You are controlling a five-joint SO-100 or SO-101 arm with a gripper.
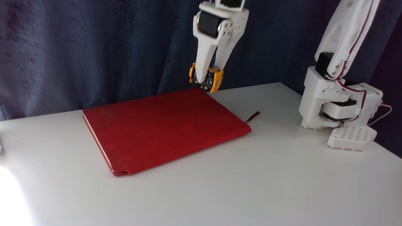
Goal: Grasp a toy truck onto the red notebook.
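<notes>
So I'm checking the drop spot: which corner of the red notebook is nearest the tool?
The far right corner of the red notebook, by the blue curtain. The tool holds the toy truck just above it; the other corners lie farther off.

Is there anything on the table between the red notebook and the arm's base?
In the fixed view, only the notebook's thin dark ribbon bookmark sticks out beside the red notebook; the rest of the white table up to the arm's base is bare.

the toy truck [209,79] hangs over the red notebook's [163,125] far corner, arm base [339,103] to the right.
</notes>
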